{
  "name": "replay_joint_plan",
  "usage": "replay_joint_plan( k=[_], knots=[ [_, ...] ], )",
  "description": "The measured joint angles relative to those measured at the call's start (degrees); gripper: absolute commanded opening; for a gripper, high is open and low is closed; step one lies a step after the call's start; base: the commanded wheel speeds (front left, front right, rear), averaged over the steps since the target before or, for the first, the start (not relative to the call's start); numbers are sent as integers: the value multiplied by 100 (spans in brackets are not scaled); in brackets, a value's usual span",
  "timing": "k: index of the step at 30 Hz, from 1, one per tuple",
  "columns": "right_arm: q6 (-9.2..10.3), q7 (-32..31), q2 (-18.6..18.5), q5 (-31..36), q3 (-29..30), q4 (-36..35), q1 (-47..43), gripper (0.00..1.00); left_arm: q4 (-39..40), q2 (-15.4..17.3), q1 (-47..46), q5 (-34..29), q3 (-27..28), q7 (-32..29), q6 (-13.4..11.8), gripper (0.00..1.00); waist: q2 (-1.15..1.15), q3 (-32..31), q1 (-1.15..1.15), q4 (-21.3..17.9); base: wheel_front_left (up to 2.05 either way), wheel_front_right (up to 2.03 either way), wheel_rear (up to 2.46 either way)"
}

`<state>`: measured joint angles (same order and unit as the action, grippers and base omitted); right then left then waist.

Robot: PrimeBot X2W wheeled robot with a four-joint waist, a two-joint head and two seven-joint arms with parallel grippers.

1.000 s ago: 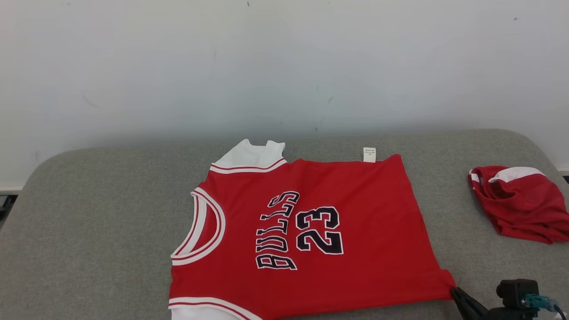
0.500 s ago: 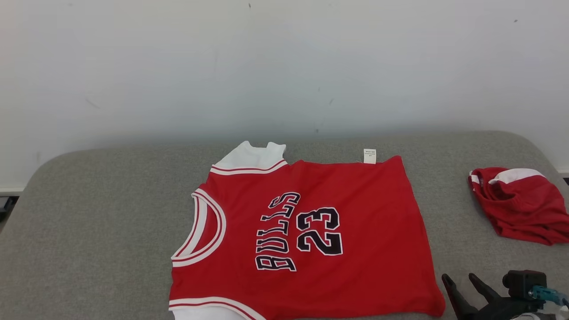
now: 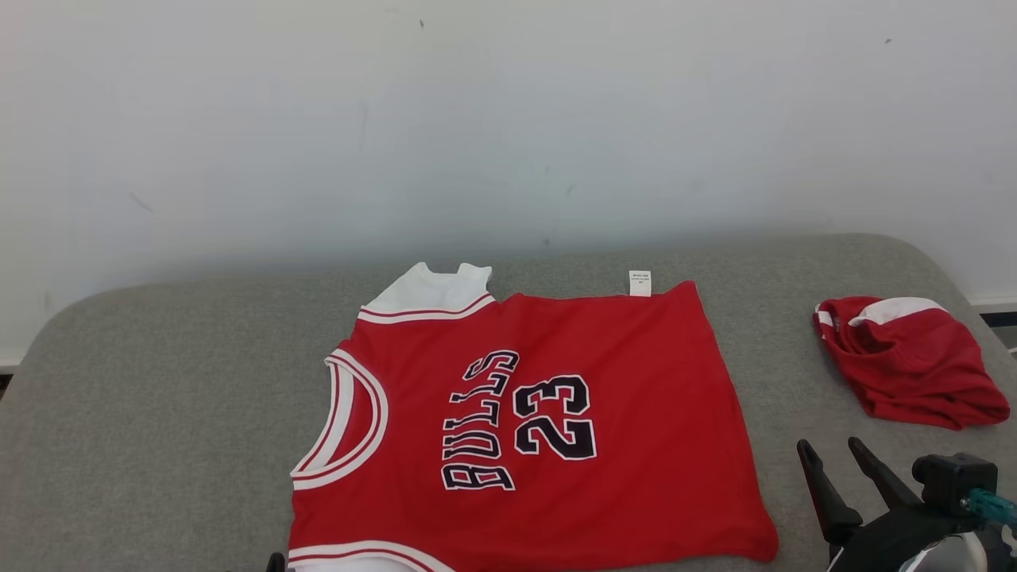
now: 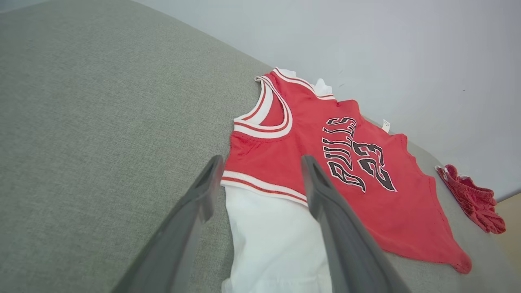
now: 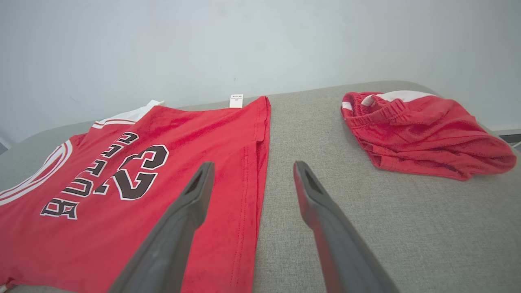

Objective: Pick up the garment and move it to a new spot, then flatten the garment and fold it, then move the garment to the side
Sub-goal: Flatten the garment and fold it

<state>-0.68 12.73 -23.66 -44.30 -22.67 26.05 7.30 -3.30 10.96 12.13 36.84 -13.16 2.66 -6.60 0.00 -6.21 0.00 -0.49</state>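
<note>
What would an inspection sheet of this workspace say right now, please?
Surface: grey fabric-covered surface, rounded corners.
Job's things: red jersey lying flat, print up, white tag at its far edge.
Clutter: crumpled red shorts to the jersey's right, apart from it.
Grippers: left gripper open at the jersey's near white end; right gripper open at the hem; both empty.
Cables: teal plug at the right wrist.
Surroundings: pale wall with small marks.

The garment [image 3: 556, 413] is bright red, with white bands and thin red lines at its neck and armholes, and plain white sleeve parts. Its "BULLS" and "23" are black with a white outline. The label [image 3: 640, 283] is white. The surface [image 3: 159, 381] is grey and finely woven. The crumpled cloth [image 3: 914, 365] is red with a white stripe. The left gripper [image 4: 261, 160] and the right gripper [image 3: 829, 445] are dark grey.
</note>
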Motion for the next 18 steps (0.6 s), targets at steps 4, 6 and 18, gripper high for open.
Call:
replay_joint_plan(
  k=[4, 6, 18],
  knots=[
    [178, 73, -11, 134, 78, -226, -51, 100, 0, 99, 0, -365, 36, 227, -37, 100, 0, -29, 0, -107, 0, 0, 0],
    [261, 90, -37, 244, 88, -309, -122, 100, 3, 103, 5, -416, 105, 320, -45, 100, 0, -39, 0, -168, 0, 0, 0],
    [630, 146, -91, 403, 458, -1077, -785, 100, 26, 53, 65, -816, 279, 604, -47, 100, 0, -48, 0, -501, 0, 0, 0]
  ],
)
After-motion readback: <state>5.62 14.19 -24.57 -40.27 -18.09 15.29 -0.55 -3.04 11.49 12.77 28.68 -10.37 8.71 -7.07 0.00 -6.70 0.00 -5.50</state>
